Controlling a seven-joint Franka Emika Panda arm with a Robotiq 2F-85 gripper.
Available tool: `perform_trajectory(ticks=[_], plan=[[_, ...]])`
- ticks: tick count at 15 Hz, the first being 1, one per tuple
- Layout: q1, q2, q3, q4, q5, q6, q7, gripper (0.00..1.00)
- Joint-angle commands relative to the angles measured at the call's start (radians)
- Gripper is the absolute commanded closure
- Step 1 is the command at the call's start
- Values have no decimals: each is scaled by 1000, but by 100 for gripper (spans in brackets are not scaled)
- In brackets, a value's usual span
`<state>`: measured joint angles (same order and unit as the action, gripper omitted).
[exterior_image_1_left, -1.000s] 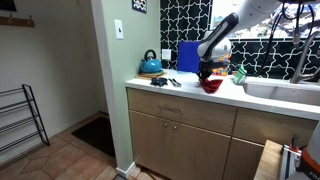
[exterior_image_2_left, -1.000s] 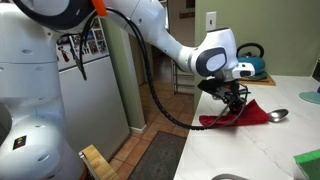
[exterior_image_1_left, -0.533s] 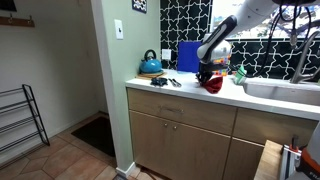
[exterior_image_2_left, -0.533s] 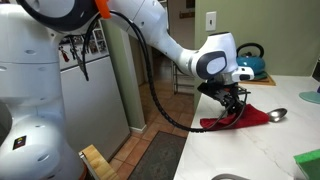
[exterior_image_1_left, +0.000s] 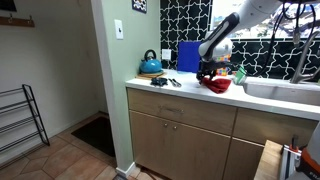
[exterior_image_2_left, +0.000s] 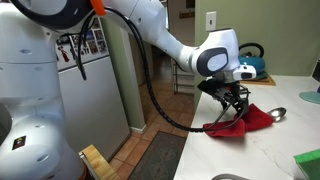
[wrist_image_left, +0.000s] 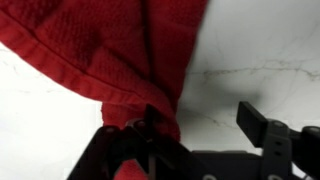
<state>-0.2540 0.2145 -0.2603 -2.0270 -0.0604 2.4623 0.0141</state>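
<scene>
- Red terry cloth (exterior_image_2_left: 255, 118) lies rumpled on the white marbled desk (exterior_image_2_left: 250, 155), close to its front edge, with a spoon (exterior_image_2_left: 279, 115) just beside it.
- Right over it hangs the tool (exterior_image_2_left: 237, 106). In the wrist view its fingers (wrist_image_left: 262, 122) stand spread with bare desk showing between them, and a fold of the cloth is bunched against one finger, drawn up into a small peak.
- My judgement on handling: light, soft and limp, so it will sag and trail rather than slip, and nothing about it is fragile. The best hold is a gathered fold or the thick hemmed edge, pinched deep.
- In an exterior view a teal kettle (exterior_image_1_left: 150, 65) and a blue board (exterior_image_1_left: 187, 55) stand further along the desk.
- No brand, label or writing can be read.
</scene>
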Motion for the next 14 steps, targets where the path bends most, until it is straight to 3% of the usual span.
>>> perform_trajectory(ticks=[1, 9, 14], plan=[[-5, -52, 0, -27, 4, -64, -8, 0], [-17, -92, 11, -16, 104, -173, -73, 0], [-25, -86, -5, 5, 182, -176, 32, 0]])
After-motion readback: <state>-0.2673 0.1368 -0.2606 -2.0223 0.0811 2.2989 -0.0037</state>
